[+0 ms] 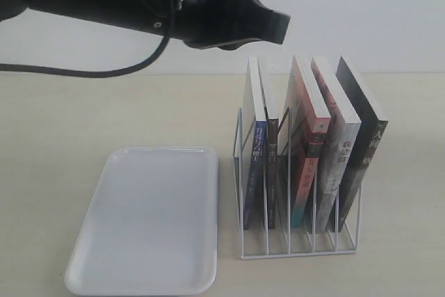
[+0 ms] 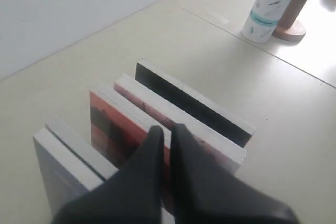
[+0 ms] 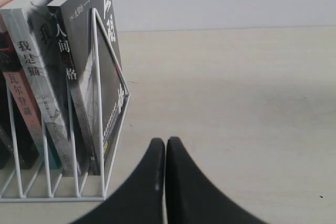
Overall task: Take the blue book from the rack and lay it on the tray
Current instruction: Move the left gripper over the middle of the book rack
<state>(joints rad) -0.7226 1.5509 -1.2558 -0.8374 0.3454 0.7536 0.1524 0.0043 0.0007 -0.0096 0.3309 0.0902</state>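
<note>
The white wire rack (image 1: 299,245) holds several upright books. In its leftmost slot stands the blue book (image 1: 256,165), its blue spine with white characters facing me. To the left of the rack, the white tray (image 1: 149,220) lies flat with nothing on it. My left gripper (image 1: 281,27) hovers shut and holding nothing, above the tops of the books. In the left wrist view its tips (image 2: 167,129) are over the red-covered book (image 2: 113,129). My right gripper (image 3: 165,141) is shut, low over the table beside the rack's (image 3: 100,103) right end; the exterior view does not show it.
Beside the blue book stand a dark-spined book (image 1: 272,165), a red one (image 1: 311,151), a pale one (image 1: 341,158) and a black one (image 1: 365,151). A patterned white cylinder (image 2: 268,9) and a wooden stand (image 2: 294,24) are far off on the table. A black cable (image 1: 83,71) hangs from the left arm.
</note>
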